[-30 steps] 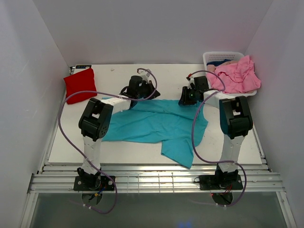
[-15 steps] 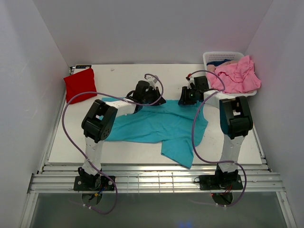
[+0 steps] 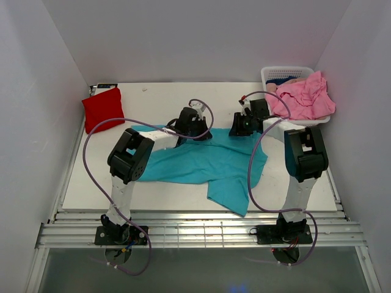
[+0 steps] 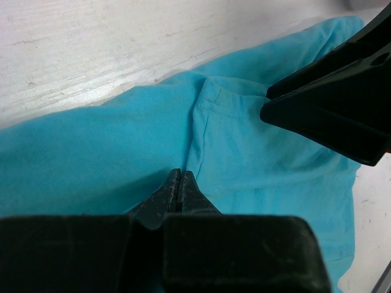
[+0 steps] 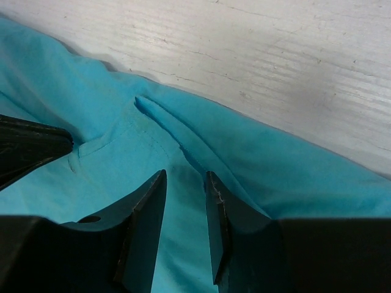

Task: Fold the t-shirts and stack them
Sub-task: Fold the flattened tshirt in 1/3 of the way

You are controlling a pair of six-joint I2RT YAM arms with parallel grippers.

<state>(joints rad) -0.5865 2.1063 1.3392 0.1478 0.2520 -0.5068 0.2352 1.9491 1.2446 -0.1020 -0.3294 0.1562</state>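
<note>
**Thin, limp cloth: take it at the seams**

The teal shirt [image 3: 208,162] lies spread and rumpled across the middle of the table [image 3: 153,97], one part trailing toward the near edge. A folded red shirt [image 3: 102,108] sits at the far left corner. Pink shirts [image 3: 305,97] are heaped in and over a white basket [image 3: 287,71] at the far right.

Both arms work at the far edge of the teal shirt. The left pincer [image 4: 178,177] has its tips pressed together, and a crease in the cloth runs straight up to them, so it appears to be pinching a thin layer beside a stitched seam. The right pincer [image 5: 185,175] stands with its jaws apart, just above a raised ridge of fabric near the same edge, gripping nothing.

The cloth looks light and soft with no stiffness. It will probably sag, drag and bunch wherever it is not supported, and a single layer could slip from a shallow pinch. The stitched seams and hems look like the firmest places to take hold. Two grips set well apart along one edge should keep that edge straight enough to fold.
</note>
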